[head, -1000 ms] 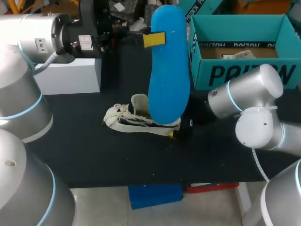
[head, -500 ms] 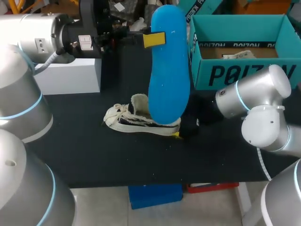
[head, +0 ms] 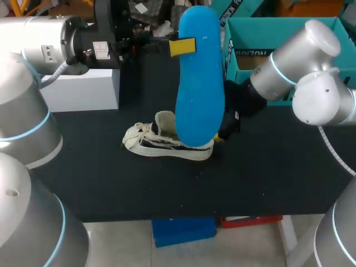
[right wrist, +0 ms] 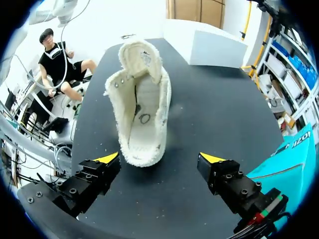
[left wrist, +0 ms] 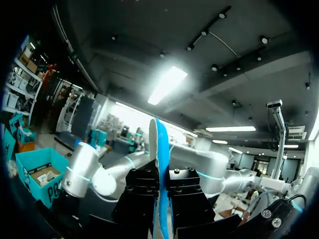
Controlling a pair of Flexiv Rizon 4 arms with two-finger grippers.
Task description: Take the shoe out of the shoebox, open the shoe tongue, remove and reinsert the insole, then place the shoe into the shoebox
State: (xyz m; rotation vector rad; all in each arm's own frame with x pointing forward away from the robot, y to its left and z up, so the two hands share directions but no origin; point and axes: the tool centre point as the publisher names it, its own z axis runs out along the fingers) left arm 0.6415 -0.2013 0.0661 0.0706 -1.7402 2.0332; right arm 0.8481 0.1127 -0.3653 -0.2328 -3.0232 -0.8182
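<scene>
On surface (head: 111,183), shoe (head: 167,142) lies toe leftward, open room around; right pincer (right wrist: 159,158) wide, seemingly clear of heel; left pincer (head: 182,46) clamps upright insole (head: 199,78).

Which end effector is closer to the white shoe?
Right. The right end effector is open at the heel of the shoe; the left end effector holds the blue insole raised above it.
</scene>
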